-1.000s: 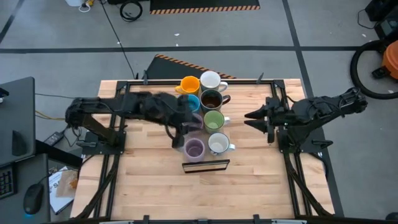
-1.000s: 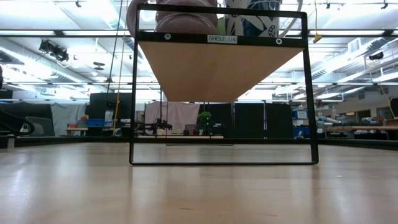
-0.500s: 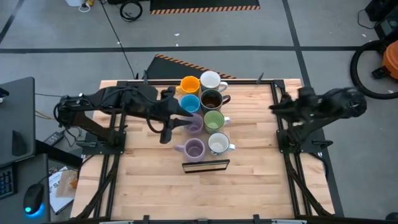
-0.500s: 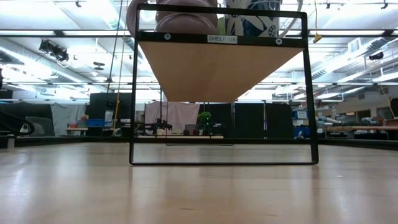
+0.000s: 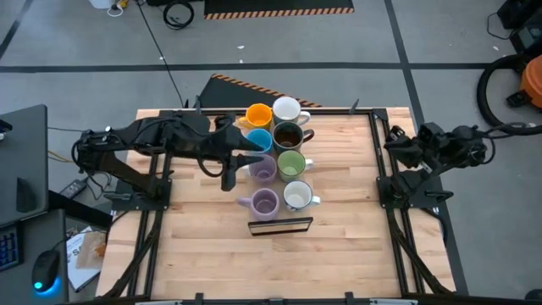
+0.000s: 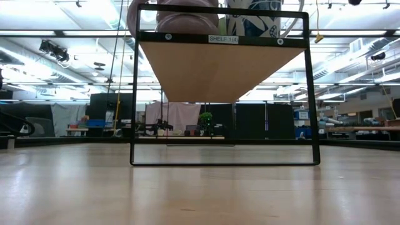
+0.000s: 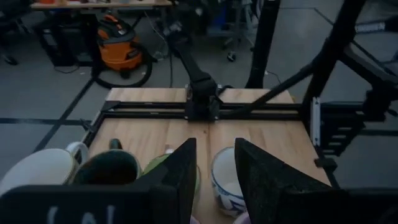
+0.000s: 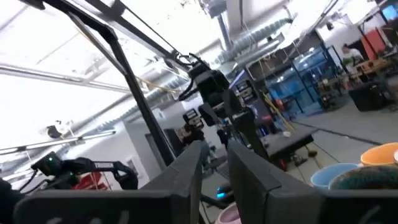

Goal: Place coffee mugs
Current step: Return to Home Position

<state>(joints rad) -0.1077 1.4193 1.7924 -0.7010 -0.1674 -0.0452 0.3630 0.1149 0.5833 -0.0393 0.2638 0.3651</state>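
Eight mugs stand in two rows on a raised wooden board (image 5: 280, 219): orange (image 5: 258, 115), white (image 5: 286, 109), light blue (image 5: 258, 140), dark brown (image 5: 288, 135), lavender (image 5: 263, 168), green (image 5: 290, 163), a second lavender (image 5: 264, 202) and grey-white (image 5: 296, 196). My left gripper (image 5: 247, 158) hovers open just left of the middle lavender mug. In the left wrist view its fingers (image 7: 216, 168) frame the grey-white mug (image 7: 225, 180). My right gripper (image 5: 398, 140) is pulled back at the table's right edge, tipped upward, with a narrow gap between its fingers (image 8: 217, 165).
The low view shows the board (image 6: 219, 62) carried on a black metal frame (image 6: 132, 94) above the tabletop, with the near lavender mug (image 6: 187, 15) and the grey-white mug (image 6: 253, 15) at its near end. Bare tabletop (image 5: 203, 246) lies left, right and near of the shelf.
My left gripper has drawn back from over the middle lavender mug toward the table's left; that mug now shows standing in its row. My right arm has withdrawn toward the table's right edge and tipped its gripper upward.
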